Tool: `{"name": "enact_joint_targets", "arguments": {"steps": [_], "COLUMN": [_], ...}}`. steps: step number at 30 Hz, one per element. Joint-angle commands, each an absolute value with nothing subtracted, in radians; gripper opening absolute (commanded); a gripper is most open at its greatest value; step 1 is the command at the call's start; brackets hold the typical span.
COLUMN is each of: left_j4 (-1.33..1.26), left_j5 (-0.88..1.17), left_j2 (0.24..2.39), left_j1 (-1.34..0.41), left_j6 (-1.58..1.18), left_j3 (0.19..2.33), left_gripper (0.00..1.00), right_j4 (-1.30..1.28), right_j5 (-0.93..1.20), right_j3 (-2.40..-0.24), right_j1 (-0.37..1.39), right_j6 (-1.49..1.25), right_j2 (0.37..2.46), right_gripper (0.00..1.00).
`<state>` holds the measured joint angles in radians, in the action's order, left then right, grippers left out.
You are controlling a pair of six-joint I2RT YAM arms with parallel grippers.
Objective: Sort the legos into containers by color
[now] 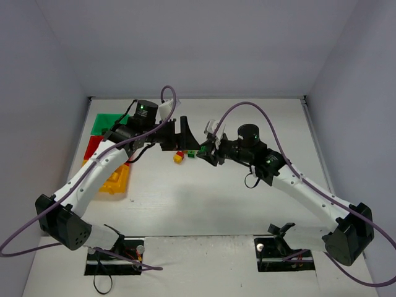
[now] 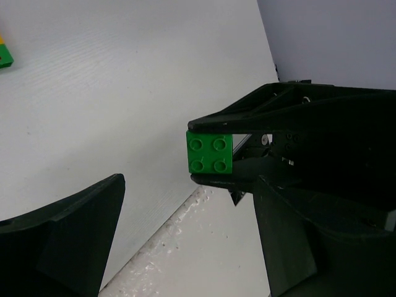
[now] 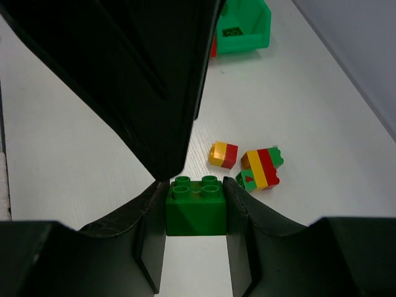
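Right wrist view: the right hand point(image 3: 195, 189) is shut narrowly on a green brick point(image 3: 195, 216), one finger against each side and the studs up. A finger of the left hand looms dark just above the brick, close to its studs. On the worktop point(image 3: 322, 124) beyond lie a yellow-red brick point(image 3: 223, 154) and, just beside it, a striped stack point(image 3: 263, 167) of red, yellow and green. Farther off stands the green bin point(image 3: 244, 28).

From the left wrist, the left hand point(image 2: 189, 204) is spread wide and holds nothing; the held brick's four studs face this camera from between the right hand's fingers.

From above, both hands meet near the middle of the worktop, a little toward the far edge, with the loose bricks just below them. The green bin, red bin point(image 1: 94, 145) and yellow bin point(image 1: 114, 176) line the left edge, green nearest the far-left corner.
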<state>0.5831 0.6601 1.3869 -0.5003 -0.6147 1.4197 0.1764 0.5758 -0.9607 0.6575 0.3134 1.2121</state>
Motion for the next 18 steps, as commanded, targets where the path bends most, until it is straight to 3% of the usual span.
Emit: {"name": "enact_joint_targets", "arguments": {"steps": [1,10,18], "left_j4": [0.508,0.468,0.477], "left_j5": [0.657,0.652,0.655], "left_j2": [1.396,1.431,1.460], "left_j1": [-0.520,-0.546,-0.571], "left_j6": [-0.644,-0.681,-0.689], "left_j3": [1.445,1.448,1.430], "left_gripper": [0.77,0.75,0.42], "right_j4": [0.253,0.265,0.291], "right_j5": [0.618,0.611,0.568], "right_j3": [-1.017,-1.020,-1.017], "right_j1": [0.673,0.710,0.713], "right_j6": [0.324,0.316,0.311], "right_j2": [1.207,1.213,1.218], "right_gripper": [0.04,0.05,0.05]}}
